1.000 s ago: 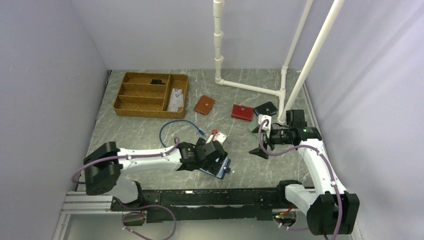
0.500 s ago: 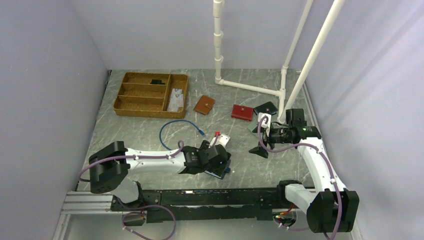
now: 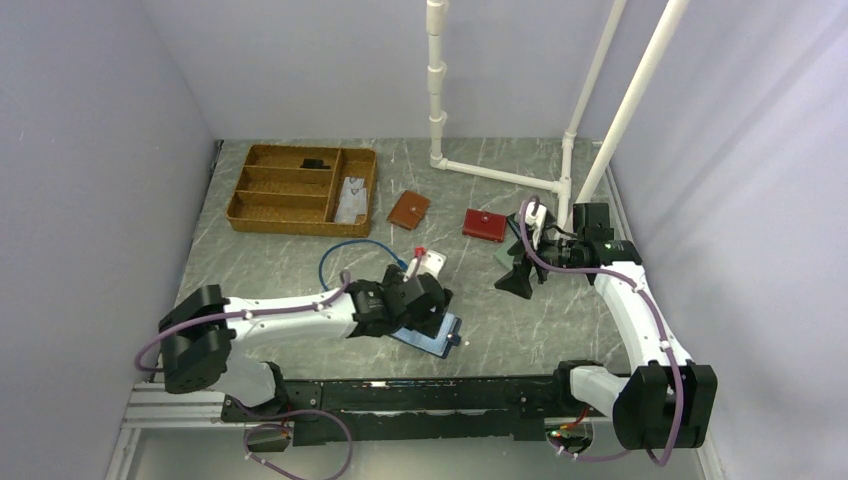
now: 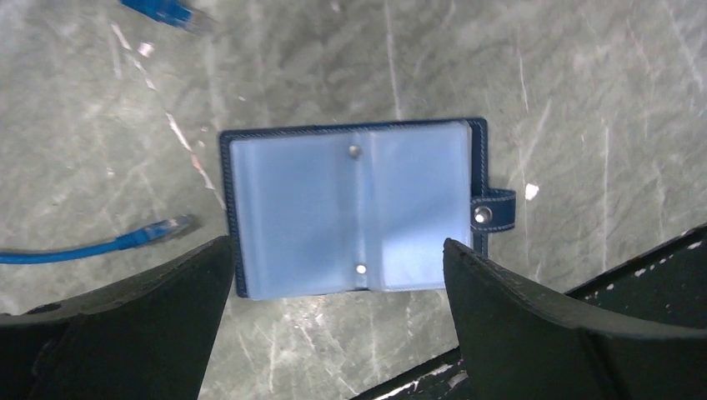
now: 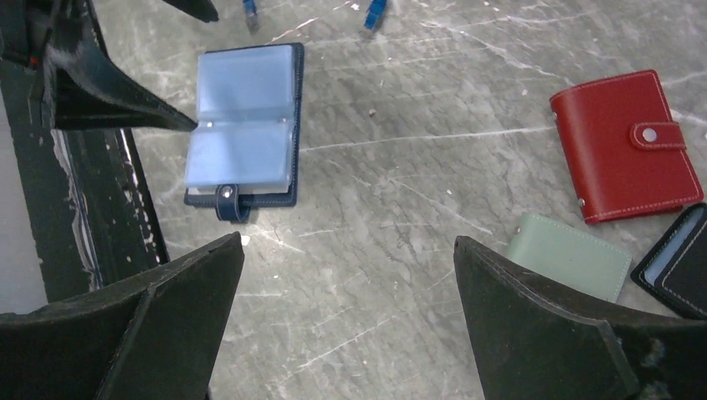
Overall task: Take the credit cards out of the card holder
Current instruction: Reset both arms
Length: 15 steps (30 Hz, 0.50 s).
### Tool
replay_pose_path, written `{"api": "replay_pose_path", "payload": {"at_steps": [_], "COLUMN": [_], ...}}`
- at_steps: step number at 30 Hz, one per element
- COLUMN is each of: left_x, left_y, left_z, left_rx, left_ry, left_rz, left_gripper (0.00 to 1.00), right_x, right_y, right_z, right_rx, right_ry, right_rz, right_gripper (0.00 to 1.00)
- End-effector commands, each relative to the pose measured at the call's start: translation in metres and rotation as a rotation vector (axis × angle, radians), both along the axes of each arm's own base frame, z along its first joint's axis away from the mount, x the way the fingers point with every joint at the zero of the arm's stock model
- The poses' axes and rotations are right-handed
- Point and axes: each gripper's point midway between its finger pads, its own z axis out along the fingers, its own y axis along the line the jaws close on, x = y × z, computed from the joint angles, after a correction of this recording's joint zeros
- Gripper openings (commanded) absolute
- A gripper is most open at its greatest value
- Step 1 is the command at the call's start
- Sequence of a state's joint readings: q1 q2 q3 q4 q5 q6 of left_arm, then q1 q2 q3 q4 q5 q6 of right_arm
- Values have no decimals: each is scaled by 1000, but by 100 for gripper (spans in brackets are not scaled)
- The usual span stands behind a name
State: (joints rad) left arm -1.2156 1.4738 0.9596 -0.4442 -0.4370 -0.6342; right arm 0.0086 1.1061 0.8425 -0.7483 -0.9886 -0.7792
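Our left arm (image 3: pixel 290 312) lies low and reaches rightward along the near side. The left end effector (image 4: pixel 335 248) faces down, fingers spread wide with nothing gripped. Our right arm (image 3: pixel 632 305) rises, then bends inward. The right end effector (image 5: pixel 347 242) tilts down, jaws equally wide and empty.
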Motion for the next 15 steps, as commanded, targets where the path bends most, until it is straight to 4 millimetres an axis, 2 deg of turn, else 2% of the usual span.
{"api": "replay_pose_path", "payload": {"at_steps": [1,4,8,15], "left_x": [23,34,45,52], "left_y": [16,30,55,98], "left_z": [37,54,78,99], "left_rx": [-115,-235,-374,-401], "left_ry": [-35,-28,-46,-92], "left_rz": [50,88,144,232], "left_gripper": [100,99,99,99], "right_x": [22,34,38,57], "right_y": [-1,-3,-7,-23], "right_z": [31,45,59,73], "right_rx": [48,76,94,100], "right_ry": [-17,16,23,19], "right_rz": [-119,-218,-267,-433], "right_gripper": [100,100,100,100]}}
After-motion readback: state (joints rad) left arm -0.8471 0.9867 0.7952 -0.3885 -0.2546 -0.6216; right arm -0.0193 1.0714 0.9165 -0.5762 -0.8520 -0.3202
